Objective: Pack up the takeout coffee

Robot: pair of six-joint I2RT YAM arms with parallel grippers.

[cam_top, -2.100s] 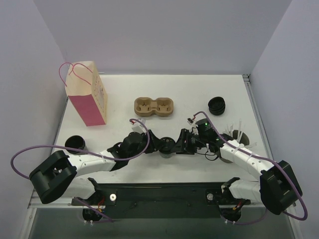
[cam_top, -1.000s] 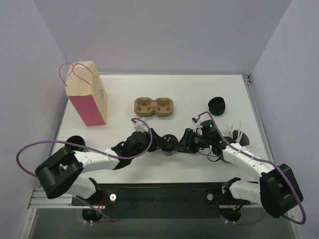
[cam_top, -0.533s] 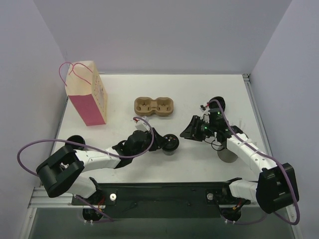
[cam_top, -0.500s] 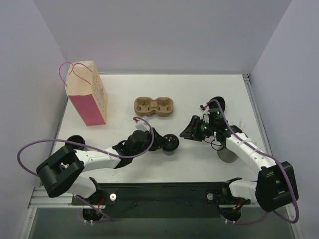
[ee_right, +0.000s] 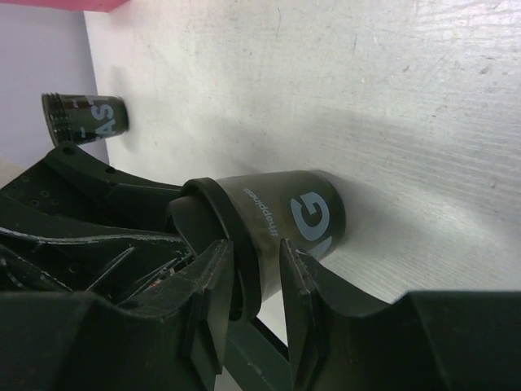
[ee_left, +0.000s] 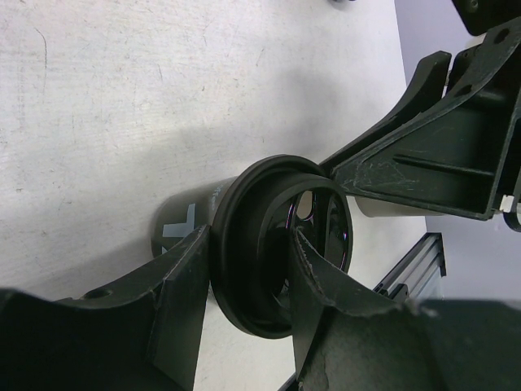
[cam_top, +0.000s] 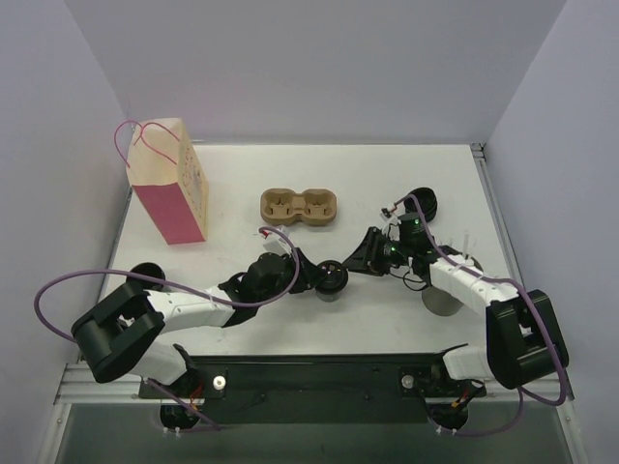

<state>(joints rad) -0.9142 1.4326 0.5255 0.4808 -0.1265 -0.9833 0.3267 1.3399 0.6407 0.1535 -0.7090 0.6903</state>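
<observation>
Landmark: the brown pulp tray [cam_top: 300, 209] lies flat on the white table [cam_top: 387, 174]; we place everything else by it.

Held cup: a small dark takeout cup, the held cup [cam_top: 333, 279], stands upright on the table. It is outside the tray, on the arm-base side of it and a little to its right. Its black lid [ee_left: 281, 244] is on.

Left gripper: the left gripper [cam_top: 316, 277] reaches in from the tray's near left and pinches the held cup at the lidded rim. In the left wrist view we see one finger against the lid's outer edge and the other lying across the lid's top.

Right gripper: the right gripper [cam_top: 355, 264] comes in from the tray's near right, fingertips at the opposite side of the same lid. In its own wrist view the two fingers stand only narrowly apart, with the lid's edge in the slot between them. We cannot tell whether they press on it or merely frame it.

Second cup: a second cup [cam_top: 145, 275] stands upright on the table well to the tray's near left, at the table's left edge and apart from both grippers.

Pink paper bag: the pink paper bag [cam_top: 172, 188] stands upright to the tray's left.

Loose lids: a stack of loose black lids [cam_top: 422, 205] sits to the tray's right, about level with it.

Grey cylinder: the grey cylinder [cam_top: 443, 302] stands to the tray's near right, partly under the right arm.
</observation>
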